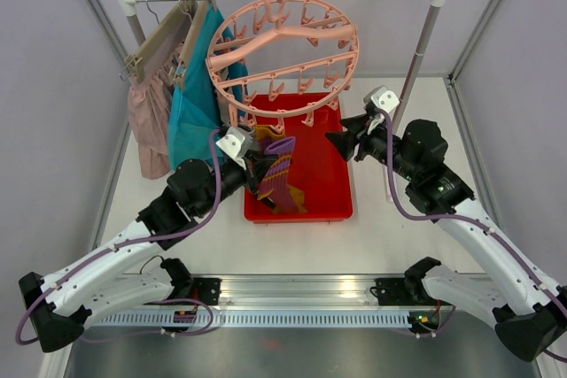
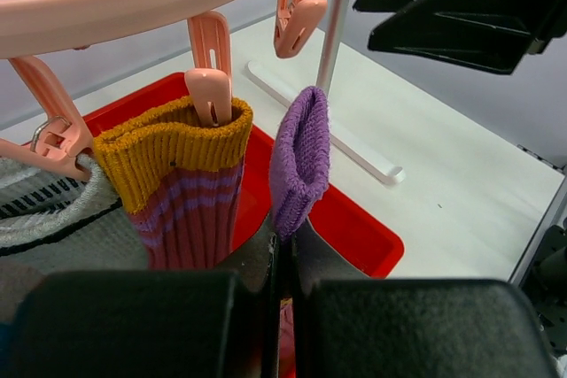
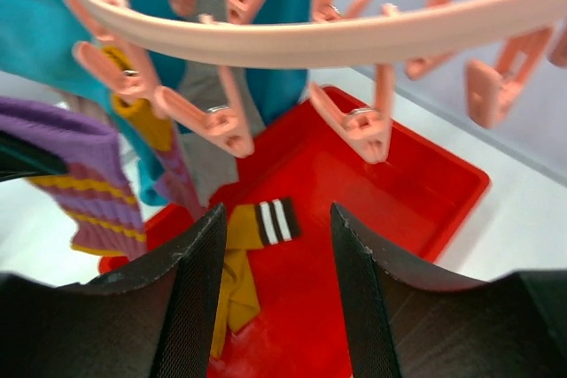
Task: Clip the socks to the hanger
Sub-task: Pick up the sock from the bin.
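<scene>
Purple sock [image 2: 299, 161] sat pinched in my closed left gripper [image 2: 283, 263] near the hanger [image 2: 133, 6]; my right gripper [image 3: 276, 219] gaped empty, apparently above the red tray [image 3: 425, 192].

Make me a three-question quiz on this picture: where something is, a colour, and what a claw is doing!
1. Where is the mustard-yellow sock with the black-and-white striped cuff? A in the red plastic tray; B on the metal rail; C in a claw.
2. What colour is the knitted sock in the left claw? A grey; B purple; C teal.
3. How is the right claw? A open and empty; B shut on a sock; C shut on a clip.
Answers: A, it lies on the tray's floor; B, a purple cuff pokes from shut fingers; A, its fingers stand apart, nothing between.
</scene>
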Controlling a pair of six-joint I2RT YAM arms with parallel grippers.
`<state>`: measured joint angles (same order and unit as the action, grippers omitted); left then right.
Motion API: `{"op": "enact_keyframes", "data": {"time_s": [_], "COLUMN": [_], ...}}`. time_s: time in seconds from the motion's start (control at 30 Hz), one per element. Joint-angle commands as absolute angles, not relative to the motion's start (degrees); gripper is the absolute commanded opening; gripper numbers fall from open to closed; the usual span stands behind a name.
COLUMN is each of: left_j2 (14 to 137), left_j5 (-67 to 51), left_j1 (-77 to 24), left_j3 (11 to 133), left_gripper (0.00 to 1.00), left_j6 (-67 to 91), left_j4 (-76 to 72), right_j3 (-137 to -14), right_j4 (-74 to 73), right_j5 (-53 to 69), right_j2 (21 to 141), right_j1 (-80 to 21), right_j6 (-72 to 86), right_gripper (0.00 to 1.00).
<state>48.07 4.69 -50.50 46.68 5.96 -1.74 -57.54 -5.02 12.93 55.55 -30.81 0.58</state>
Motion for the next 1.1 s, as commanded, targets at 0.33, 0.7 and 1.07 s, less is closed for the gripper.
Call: {"op": "enact_keyframes", "data": {"time_s": [0.33,0.7,1.07], "left_j2": [46.8,47.6,47.8], "left_j5": [6.2,5.2,4.9], "left_j1": [-50.7,-50.7,-50.7], "left_j3": [49.3,49.9,50.5], "left_gripper": [0.02,0.02,0.02], "left_j6": [5.7,5.8,5.7], "left_j4": [-1.8,-1.9,-1.3], "right_j3": [-57.7,-59.3,-59.9], "right_j4": [4.6,6.1,9.8], "right_j5": [18.6,12.9,11.3], "right_j2": [57.1,60.2,62.4], "right_j1": [-35.0,-38.6,-38.6], "right_j6": [-2.8,-5.8,-6.5], "right_gripper": [0.63,0.64,0.64]}}
